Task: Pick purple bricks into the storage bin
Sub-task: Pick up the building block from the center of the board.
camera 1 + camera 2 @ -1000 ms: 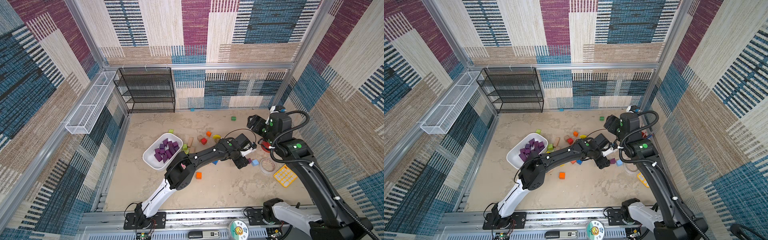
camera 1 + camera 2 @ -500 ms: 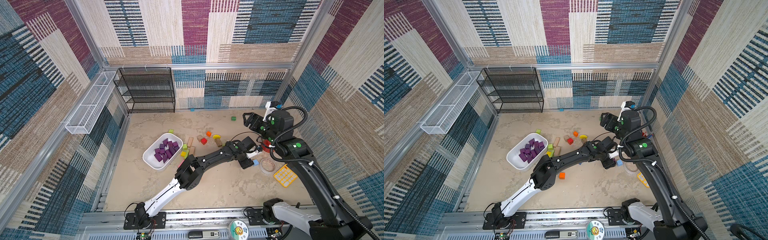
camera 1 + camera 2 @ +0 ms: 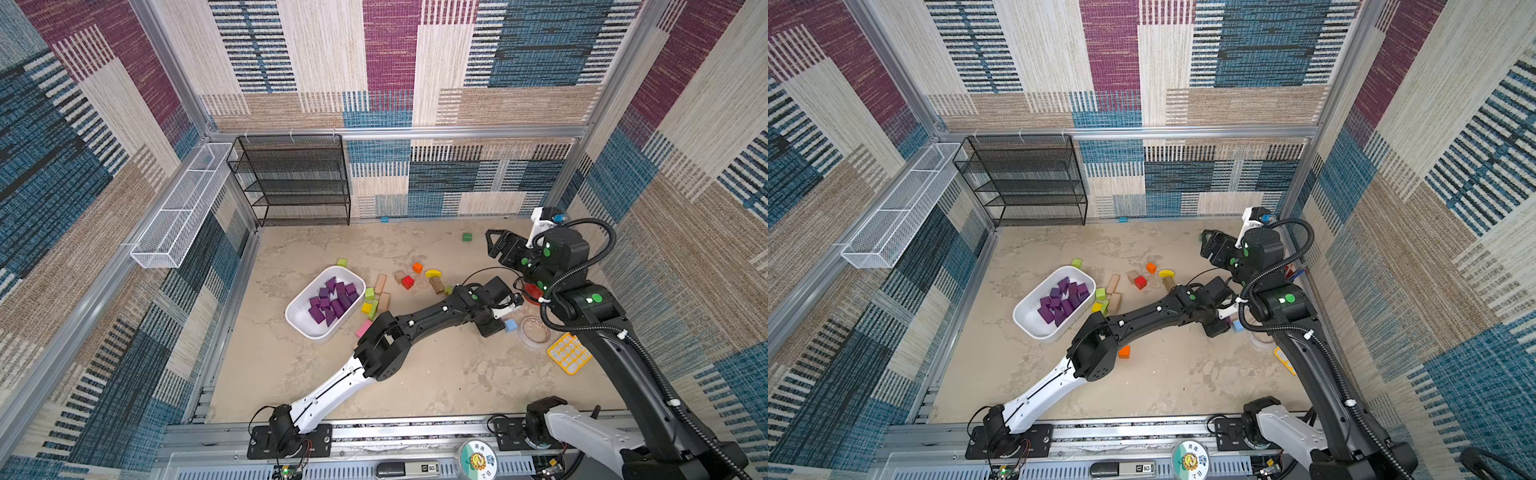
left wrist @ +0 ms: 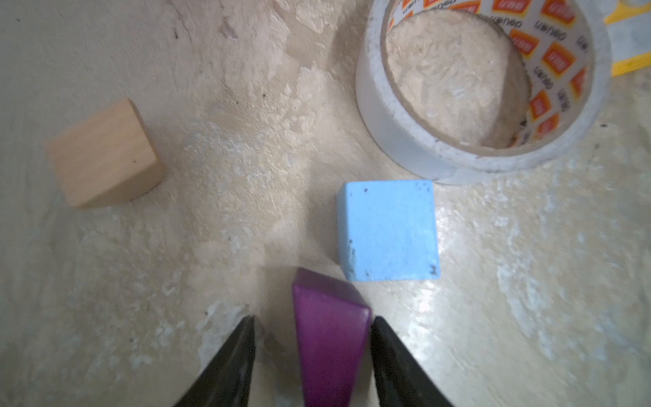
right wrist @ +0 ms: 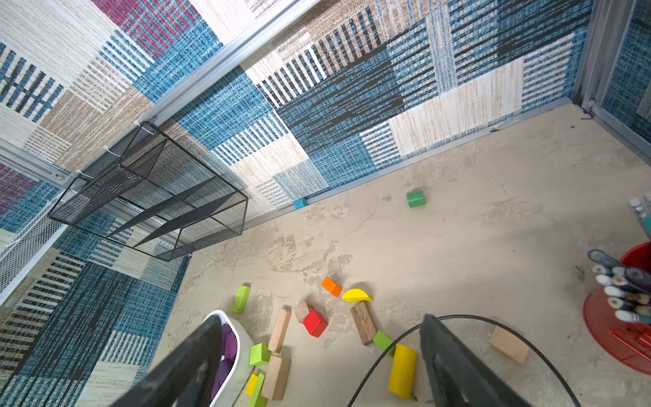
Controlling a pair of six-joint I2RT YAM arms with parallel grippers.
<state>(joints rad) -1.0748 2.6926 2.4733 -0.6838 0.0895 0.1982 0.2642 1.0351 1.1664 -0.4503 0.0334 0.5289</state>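
Observation:
A purple wedge brick (image 4: 331,338) lies on the floor between my left gripper's (image 4: 311,319) fingers. One finger touches it; the other stands a little way off, so the jaws are open around it. In both top views that gripper (image 3: 490,328) (image 3: 1214,326) reaches far right, low to the floor. The white storage bin (image 3: 307,328) (image 3: 1034,328) sits at centre left with several purple bricks (image 3: 332,301) (image 3: 1063,301) inside. My right gripper (image 3: 494,243) (image 5: 321,317) hangs open and empty above the back right floor.
A light-blue cube (image 4: 387,230) lies just beyond the wedge, with a tape roll (image 4: 475,88) behind it and a bare wood block (image 4: 102,155) to one side. Coloured blocks (image 3: 407,282) lie between bin and gripper. A red pen cup (image 5: 627,310) and yellow grid (image 3: 569,353) stand at right.
My left arm has stretched further right and its jaws have narrowed around the purple wedge. My right gripper has drawn back a little toward the rear wall.

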